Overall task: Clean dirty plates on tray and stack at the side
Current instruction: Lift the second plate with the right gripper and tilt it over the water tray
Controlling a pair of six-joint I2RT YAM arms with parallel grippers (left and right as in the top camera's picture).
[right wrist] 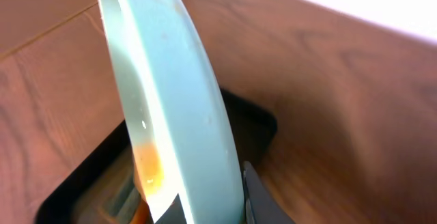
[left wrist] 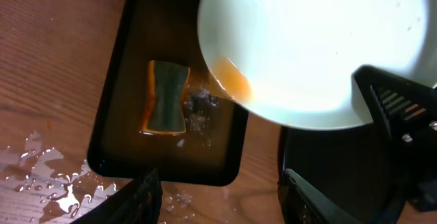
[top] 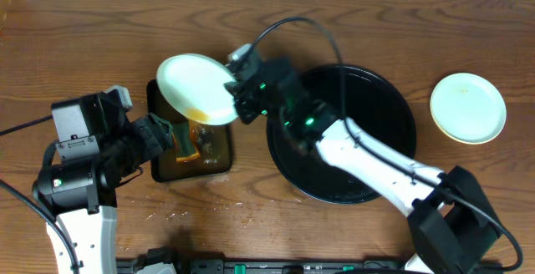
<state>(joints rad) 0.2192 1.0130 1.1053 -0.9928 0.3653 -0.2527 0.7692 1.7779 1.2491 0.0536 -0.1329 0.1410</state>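
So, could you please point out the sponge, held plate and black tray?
sponge (left wrist: 167, 95), left wrist view, green top face.
held plate (top: 194, 83), overhead view, pale inner face.
black tray (top: 380, 107), overhead view, bare floor.

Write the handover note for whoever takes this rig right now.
The right gripper is shut on the rim of the mint plate, holding it tilted over the small tray. There is orange residue at the plate's low edge.
The left gripper is open and empty above the small tray. The sponge lies in that tray.
The round black tray holds no plates.
Done: one pale plate sits on the table to the right.
Left: scrub the held plate and stack it there. Only two plates are in view.
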